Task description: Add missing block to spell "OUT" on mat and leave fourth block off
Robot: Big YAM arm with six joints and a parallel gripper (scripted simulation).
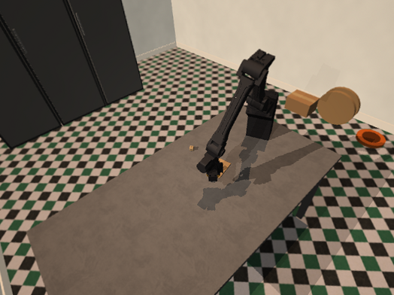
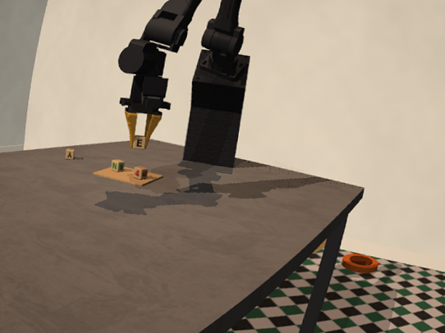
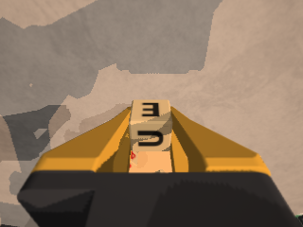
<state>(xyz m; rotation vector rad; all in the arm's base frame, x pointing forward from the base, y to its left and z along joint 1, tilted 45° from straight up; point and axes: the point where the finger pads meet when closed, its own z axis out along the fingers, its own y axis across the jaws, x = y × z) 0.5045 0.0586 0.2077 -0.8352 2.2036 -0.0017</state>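
Note:
My gripper [image 2: 139, 142] is shut on a wooden letter block [image 2: 140, 142] and holds it in the air above the table, just in front of the tan mat [image 2: 128, 175]. The held block shows an E on its side in the exterior view. In the wrist view the block [image 3: 151, 124] sits between the yellow fingers and shows an E and a U. Two blocks lie on the mat: one with a green letter on its side [image 2: 117, 165] and one with red marks [image 2: 140, 172]. A fourth block [image 2: 69, 153] lies on the table to the left, off the mat. In the top view the gripper [image 1: 213, 176] hides most of the mat.
The arm's black base [image 2: 215, 107] stands at the far side of the table. An orange ring [image 2: 359, 263] lies on the floor to the right. A cardboard box [image 1: 300, 102] and a round wooden disc [image 1: 338, 105] stand by the wall.

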